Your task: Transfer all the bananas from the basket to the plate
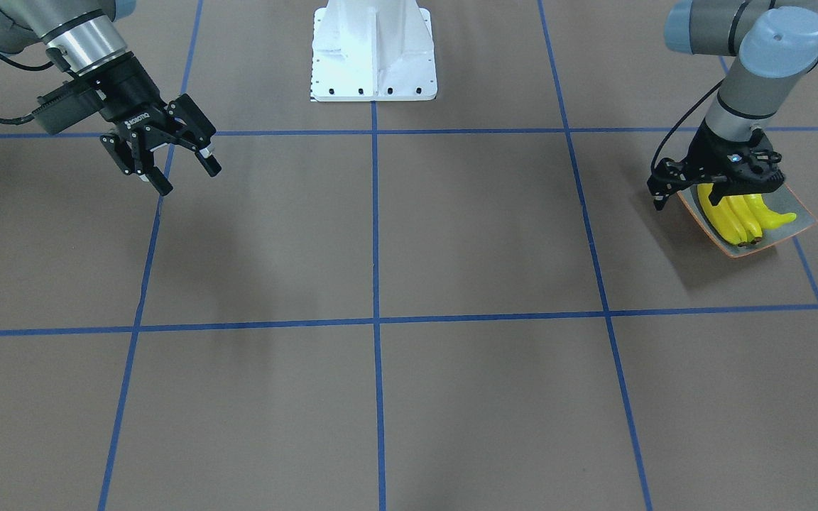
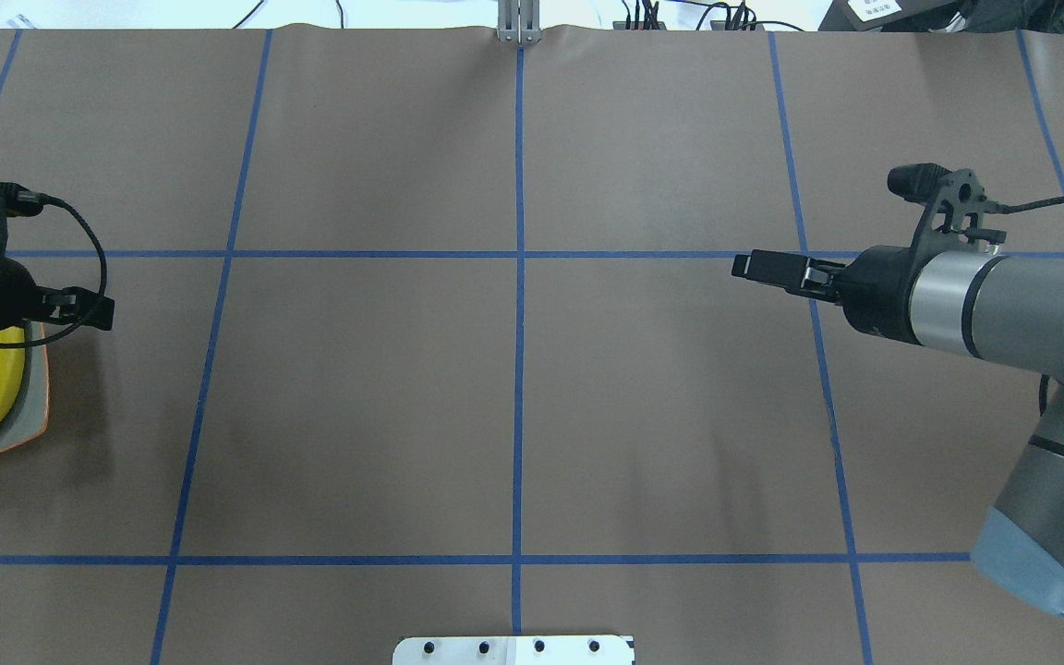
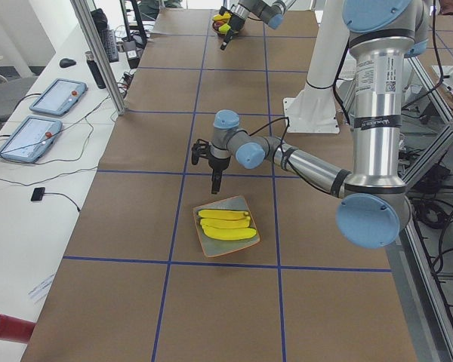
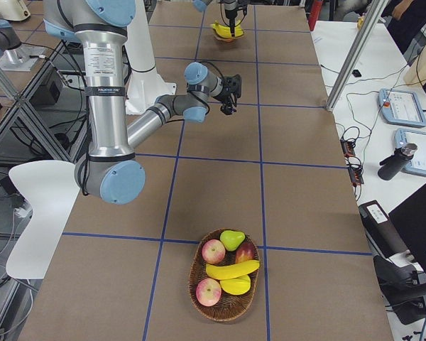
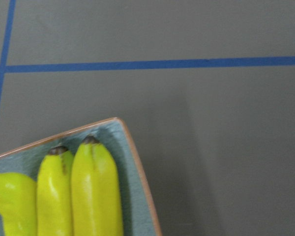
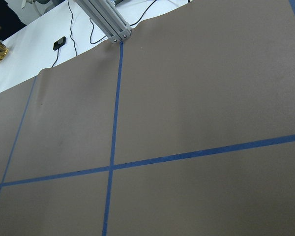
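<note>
Three yellow bananas (image 1: pixel 739 216) lie side by side on the grey-green plate (image 1: pixel 801 217) with the orange rim, at the table's end on my left. They also show in the exterior left view (image 3: pixel 225 225) and the left wrist view (image 5: pixel 96 191). My left gripper (image 1: pixel 743 190) hangs just above the plate's edge toward the table's middle, pointing down. It looks open and holds nothing. One banana (image 4: pixel 232 269) lies in the woven basket (image 4: pixel 199 309) at the table's other end. My right gripper (image 1: pixel 189 177) is open and empty, held above bare table well short of the basket.
The basket also holds red apples (image 4: pixel 213 251), a green pear (image 4: pixel 232 239) and another yellow fruit (image 4: pixel 234 285). The white robot base (image 1: pixel 373 50) stands at the table's middle edge. Blue tape lines cross the brown table.
</note>
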{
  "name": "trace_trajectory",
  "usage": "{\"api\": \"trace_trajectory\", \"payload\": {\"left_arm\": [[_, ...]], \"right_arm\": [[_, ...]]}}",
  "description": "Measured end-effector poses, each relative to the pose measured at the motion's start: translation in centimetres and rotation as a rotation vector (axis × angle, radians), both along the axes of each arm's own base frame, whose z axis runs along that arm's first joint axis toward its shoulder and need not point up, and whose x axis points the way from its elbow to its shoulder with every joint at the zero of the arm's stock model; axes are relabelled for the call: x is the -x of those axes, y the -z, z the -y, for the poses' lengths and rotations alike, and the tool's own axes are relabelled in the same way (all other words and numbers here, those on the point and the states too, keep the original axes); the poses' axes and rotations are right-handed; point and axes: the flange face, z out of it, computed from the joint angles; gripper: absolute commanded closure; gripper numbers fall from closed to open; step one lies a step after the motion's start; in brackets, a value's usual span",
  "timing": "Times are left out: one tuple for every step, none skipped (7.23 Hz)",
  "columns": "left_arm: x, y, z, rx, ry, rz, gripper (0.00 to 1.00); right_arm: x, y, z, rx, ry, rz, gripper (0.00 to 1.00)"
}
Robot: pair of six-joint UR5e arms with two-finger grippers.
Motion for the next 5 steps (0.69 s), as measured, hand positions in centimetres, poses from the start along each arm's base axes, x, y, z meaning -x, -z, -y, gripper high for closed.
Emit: {"api": "trace_trajectory", "payload": {"left_arm": [[-0.7, 2.3, 0.4, 0.007, 0.004, -0.054, 0.00], [-1.2, 3.6, 0.6, 0.013, 0.011, -0.084, 0.00], [-1.4, 4.2, 0.7, 0.016, 0.013, -0.097, 0.00], [-1.6, 4.5, 0.8, 0.016, 0.014, -0.103, 0.00], [-1.8, 4.7, 1.0, 0.015, 0.014, -0.105, 0.00]], "right_arm": [[-2.3, -1.9, 1.5, 0.001, 0.004, -0.044, 0.00], [-5.6, -4.7, 3.4, 0.005, 0.014, -0.102, 0.00], [-9.4, -8.0, 5.5, 0.008, 0.031, -0.165, 0.00], [-13.4, -11.6, 7.0, 0.019, 0.049, -0.218, 0.00], [-17.3, -15.4, 7.7, 0.035, 0.066, -0.263, 0.00]]}}
